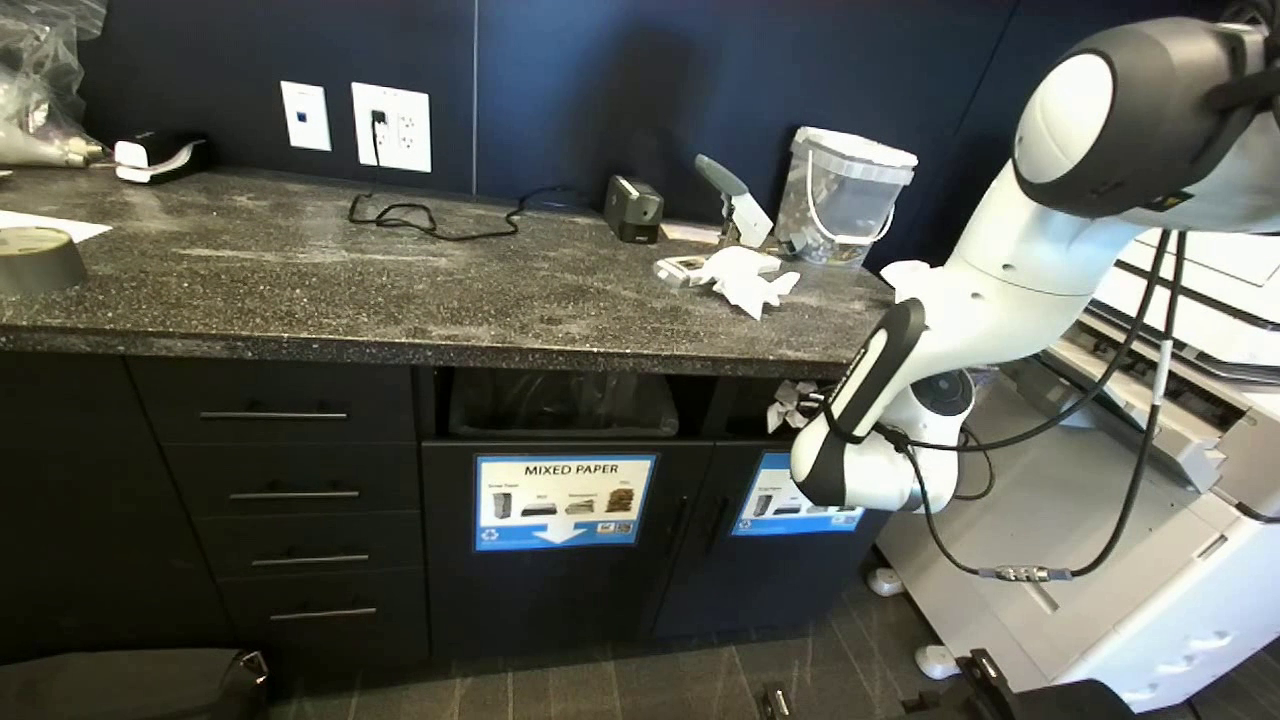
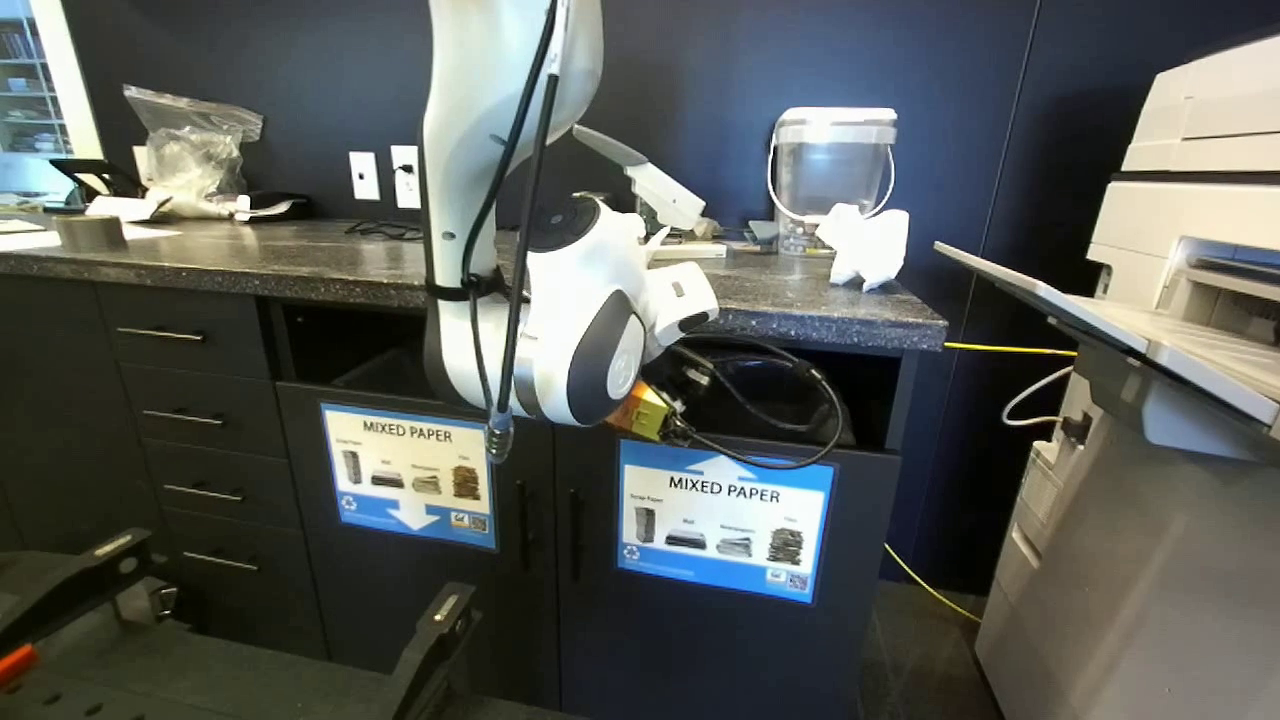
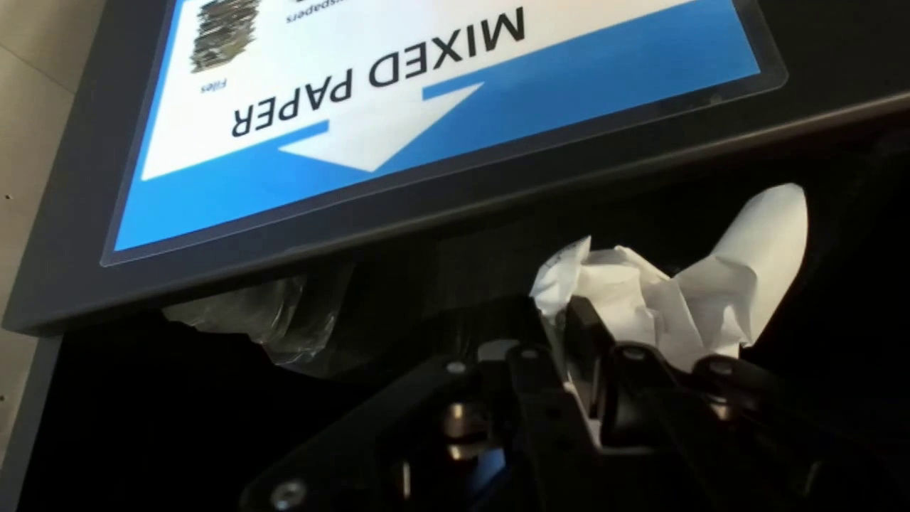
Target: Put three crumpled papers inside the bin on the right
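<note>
Shadow fills the slot point(image 2: 870, 385) of the bin point(image 2: 720, 650) on the right, and I can't make out how deep it runs; a sheen of clear plastic point(image 3: 277, 320) shows just inside. At that opening the gripper point(image 3: 559, 316) has its fingers drawn nearly together, nipping an edge of a crumpled paper point(image 3: 661, 306), most of which bulges out to one side of them. How far in the paper hangs is hard to judge. The wrist view has the blue-and-white sign point(image 3: 377, 92) upside down and cropped, and the gripper's lower parts sink into black. In both exterior views the arm point(image 1: 1020, 290) blocks most of the gripper.

A second crumpled paper point(image 1: 745, 280) lies on the counter point(image 1: 350, 290), covering part of the base of a desk device point(image 1: 738, 205) I can't name; whether they touch is unclear. A third crumpled paper point(image 2: 866, 245) rests near the counter's right end, hiding a bit of the clear bucket point(image 2: 830, 165) behind it; in an exterior view the arm leaves only a white scrap of it showing. A large copier point(image 2: 1120, 540) to the right runs past the edge of both exterior views.
</note>
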Controlling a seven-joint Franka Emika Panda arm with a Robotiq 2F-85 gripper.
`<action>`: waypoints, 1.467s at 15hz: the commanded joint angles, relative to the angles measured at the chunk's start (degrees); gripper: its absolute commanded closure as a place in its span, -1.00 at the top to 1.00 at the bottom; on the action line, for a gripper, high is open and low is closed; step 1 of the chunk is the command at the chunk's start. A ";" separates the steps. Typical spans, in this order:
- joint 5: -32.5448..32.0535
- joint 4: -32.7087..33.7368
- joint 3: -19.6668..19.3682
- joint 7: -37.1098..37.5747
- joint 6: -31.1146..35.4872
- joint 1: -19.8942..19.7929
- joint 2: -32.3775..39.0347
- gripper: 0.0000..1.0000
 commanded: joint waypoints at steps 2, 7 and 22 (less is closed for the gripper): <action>-0.25 5.87 3.48 -0.82 2.21 -3.27 4.92 -0.71; -0.09 9.13 3.48 -2.13 0.49 -3.55 6.77 -0.06; -0.11 -1.78 -1.73 -14.26 -3.09 2.39 -5.04 0.98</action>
